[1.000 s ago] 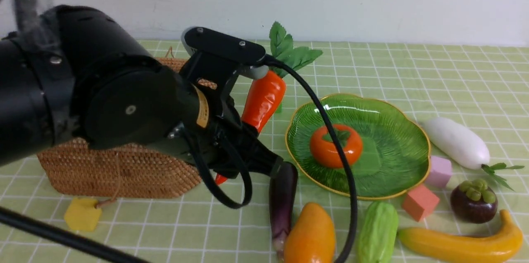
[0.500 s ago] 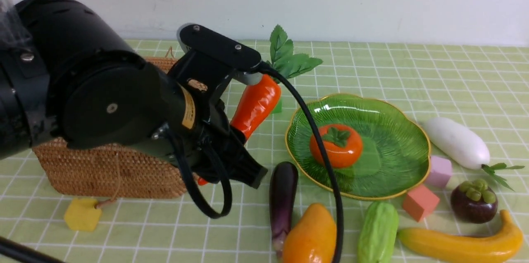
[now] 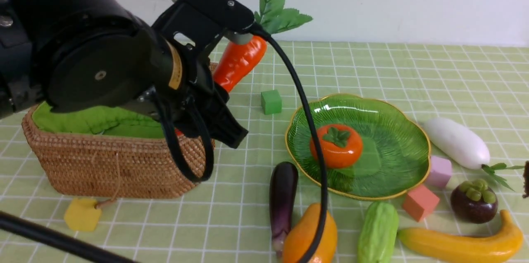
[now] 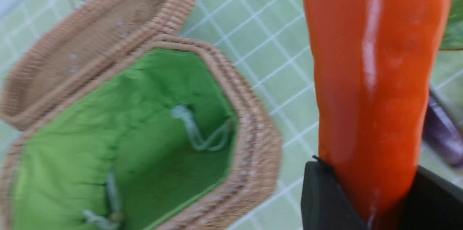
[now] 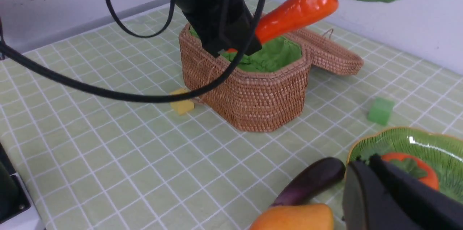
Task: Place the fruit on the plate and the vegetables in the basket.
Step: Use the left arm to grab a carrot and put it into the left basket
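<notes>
My left gripper is shut on the thin end of the orange-red carrot, holding it tilted in the air over the right end of the open wicker basket. The basket's green lining holds nothing visible. An orange persimmon lies on the green plate. In front of the plate lie the purple eggplant, mango, green gourd and banana. The mangosteen and white radish lie to the plate's right. My right gripper is shut and empty, held high off to the right of the things on the table.
Small cubes lie about: green left of the plate, yellow in front of the basket, pink and salmon right of the plate. The basket's lid lies open behind it. A black cable hangs before the plate.
My left arm has risen and swung left with the carrot, from beside the basket to above its right end. The basket's lining and the green cube have come into view.
</notes>
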Controlling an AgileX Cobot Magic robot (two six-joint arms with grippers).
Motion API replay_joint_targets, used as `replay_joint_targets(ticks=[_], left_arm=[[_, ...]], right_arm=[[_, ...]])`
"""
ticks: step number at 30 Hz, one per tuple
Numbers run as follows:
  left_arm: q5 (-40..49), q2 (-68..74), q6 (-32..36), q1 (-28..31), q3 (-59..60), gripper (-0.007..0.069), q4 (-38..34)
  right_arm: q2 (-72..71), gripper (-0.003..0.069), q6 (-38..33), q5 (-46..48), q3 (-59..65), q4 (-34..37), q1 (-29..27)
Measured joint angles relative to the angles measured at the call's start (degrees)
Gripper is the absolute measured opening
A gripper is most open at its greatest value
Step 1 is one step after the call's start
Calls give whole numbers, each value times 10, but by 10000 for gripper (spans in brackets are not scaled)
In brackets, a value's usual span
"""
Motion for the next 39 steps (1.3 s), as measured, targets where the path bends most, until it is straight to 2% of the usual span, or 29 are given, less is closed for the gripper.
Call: replay_joint_targets(ticks=[4, 8, 11, 14, 20, 29, 31, 34, 37, 39], left_arm=[[8, 0, 36, 21, 0, 240, 33], [-12, 0, 141, 119, -1, 240, 25], [-44, 0, 292, 203, -1, 240, -17], [-71, 5, 426, 258, -1, 240, -84], [-86, 47, 543, 323, -1, 240, -154], [-109, 78, 607, 335, -1, 240, -157], [-117, 77, 611, 336, -1, 262, -154], [-119, 77, 612, 336, -1, 339, -154], [-119, 77, 612, 336, -1, 477, -154], [-119, 77, 612, 336, -1, 526, -151]], right_arm=[[8, 16, -6, 13, -15, 2, 0], [9, 16, -8, 30, -20, 3, 0], [9, 16, -9, 41, -20, 1, 0], [9, 16, -10, 44, -20, 0, 0], [9, 16, -10, 38, -20, 0, 0], [9, 16, -10, 41, -21, -1, 0], [9, 16, -10, 41, -21, -1, 0], [9, 16, -10, 41, -21, -1, 0], [9, 18, -10, 41, -21, -1, 0], [9, 21, -10, 41, -21, -2, 0]])
